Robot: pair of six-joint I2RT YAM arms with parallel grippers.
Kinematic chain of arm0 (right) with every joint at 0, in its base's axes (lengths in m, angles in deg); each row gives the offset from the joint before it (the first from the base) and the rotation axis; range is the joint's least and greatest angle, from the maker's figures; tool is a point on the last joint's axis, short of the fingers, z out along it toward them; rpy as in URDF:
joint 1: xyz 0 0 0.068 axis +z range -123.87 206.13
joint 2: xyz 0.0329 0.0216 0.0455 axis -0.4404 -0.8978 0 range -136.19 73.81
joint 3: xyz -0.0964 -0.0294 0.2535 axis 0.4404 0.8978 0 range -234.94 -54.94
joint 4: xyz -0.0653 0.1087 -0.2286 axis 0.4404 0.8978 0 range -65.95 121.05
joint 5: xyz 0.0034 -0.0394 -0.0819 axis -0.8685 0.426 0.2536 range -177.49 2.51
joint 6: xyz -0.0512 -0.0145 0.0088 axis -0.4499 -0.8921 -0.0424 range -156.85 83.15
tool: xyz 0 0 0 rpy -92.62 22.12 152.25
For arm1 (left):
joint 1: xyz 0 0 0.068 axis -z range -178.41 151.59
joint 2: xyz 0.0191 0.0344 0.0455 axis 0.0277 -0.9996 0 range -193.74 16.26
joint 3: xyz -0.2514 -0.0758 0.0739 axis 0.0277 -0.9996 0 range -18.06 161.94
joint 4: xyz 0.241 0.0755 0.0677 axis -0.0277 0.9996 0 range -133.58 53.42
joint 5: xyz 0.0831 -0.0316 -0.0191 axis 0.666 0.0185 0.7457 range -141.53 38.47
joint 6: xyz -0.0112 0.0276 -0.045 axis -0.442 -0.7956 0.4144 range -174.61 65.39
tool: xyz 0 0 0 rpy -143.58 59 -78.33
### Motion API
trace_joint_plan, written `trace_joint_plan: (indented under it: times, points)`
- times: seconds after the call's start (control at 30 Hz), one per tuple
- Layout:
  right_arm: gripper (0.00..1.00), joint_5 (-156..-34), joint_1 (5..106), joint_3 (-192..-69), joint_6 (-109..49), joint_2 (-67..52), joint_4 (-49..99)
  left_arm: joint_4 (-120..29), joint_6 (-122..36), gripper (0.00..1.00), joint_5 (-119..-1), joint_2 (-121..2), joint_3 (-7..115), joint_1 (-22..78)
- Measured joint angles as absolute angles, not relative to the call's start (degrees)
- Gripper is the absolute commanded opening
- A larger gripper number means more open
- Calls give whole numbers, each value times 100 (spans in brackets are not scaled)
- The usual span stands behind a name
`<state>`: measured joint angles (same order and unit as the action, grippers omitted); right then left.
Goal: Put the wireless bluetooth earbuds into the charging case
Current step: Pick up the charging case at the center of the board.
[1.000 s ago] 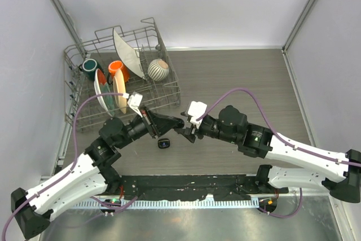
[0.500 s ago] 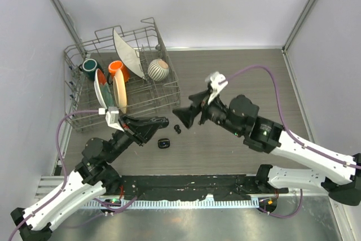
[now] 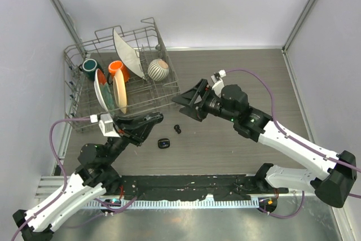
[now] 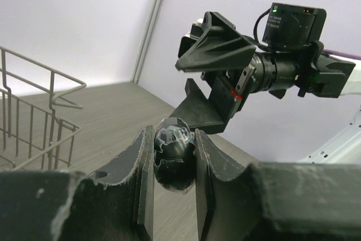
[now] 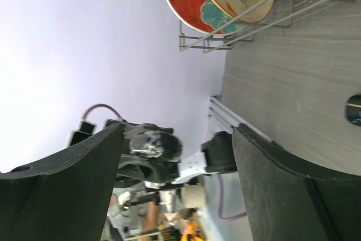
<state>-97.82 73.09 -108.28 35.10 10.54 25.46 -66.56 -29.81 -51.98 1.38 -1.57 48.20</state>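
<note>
Both arms have drawn apart over the last second. The left arm has pulled back toward the near-left corner. The right arm has lifted and swung toward the far side of the bench (image 3: 248,66).

Left tool (image 3: 157,119): closed narrow on a glossy black pebble-shaped case (image 4: 174,153). In the left wrist view the case sits pinched between the two fingers and is raised off the bench. The right wrist view confirms the grip from the opposite side.

Right tool (image 3: 185,108): spread wide, nothing between its fingers. It hangs above the bench near the front corner of the dish rack (image 3: 169,95) and faces the left tool across a gap.

Wireless bluetooth earbuds (image 3: 177,128): tiny, glossy black, lying on the bench between the two tools and touching neither. The top view is too small to show how many there are.

Second black case (image 3: 163,143): rests on the bench just nearer than the earbuds and slightly to their left, apart from them. Whether its lid is up cannot be told.
</note>
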Motion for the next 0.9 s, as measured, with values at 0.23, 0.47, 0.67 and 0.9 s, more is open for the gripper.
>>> trace_joint_plan:
  times: [0.23, 0.47, 0.67, 0.9]
  points:
    - [83, -9690, 7488, -11097, 4766, 1061, 2695, -7002, -3261, 0, -5176, 20, -273, 4820]
    - [82, -9797, 7759, -11101, 5418, 742, 2686, -7233, -3285, 0, -5128, -165, -375, 4820]
    - [79, -9863, 7862, -11099, 5754, 438, 2631, -7428, -3285, 0, -5087, -168, -421, 4820]
    - [75, -9898, 8013, -11101, 6010, 324, 2395, -7520, -3285, 0, -5058, -168, -463, 4820]
